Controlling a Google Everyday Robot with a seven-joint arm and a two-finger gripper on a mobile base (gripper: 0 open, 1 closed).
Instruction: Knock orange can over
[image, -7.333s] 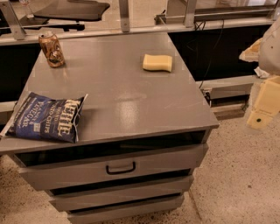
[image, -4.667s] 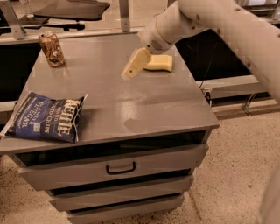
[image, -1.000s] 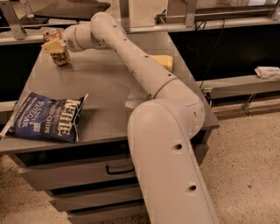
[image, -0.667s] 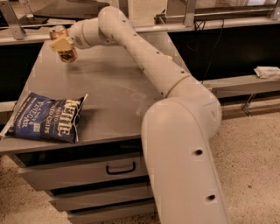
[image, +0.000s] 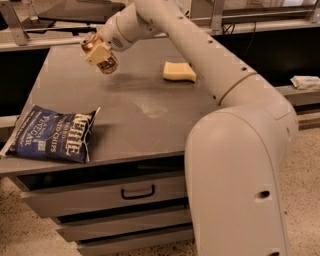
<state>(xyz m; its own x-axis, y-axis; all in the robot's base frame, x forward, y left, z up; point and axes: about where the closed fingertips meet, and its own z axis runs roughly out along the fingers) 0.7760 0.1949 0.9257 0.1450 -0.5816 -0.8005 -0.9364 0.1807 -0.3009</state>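
Note:
The orange can (image: 108, 65) is a small shiny orange-brown can. It is held tilted between the cream fingers of my gripper (image: 99, 54), lifted off the grey table (image: 150, 120) above its back left part. The gripper is shut on the can, and its pad covers the can's middle. The can's ends show above and below the pad. My white arm reaches in from the lower right across the table.
A yellow sponge (image: 179, 71) lies at the back right of the table. A blue chip bag (image: 52, 135) lies at the front left edge. Drawers with a handle (image: 137, 191) sit below the tabletop. Shelving runs behind the table.
The can stood upright at the back left corner with the gripper around it. Now the gripper has carried it rightward and toward the front, lifted and tilted.

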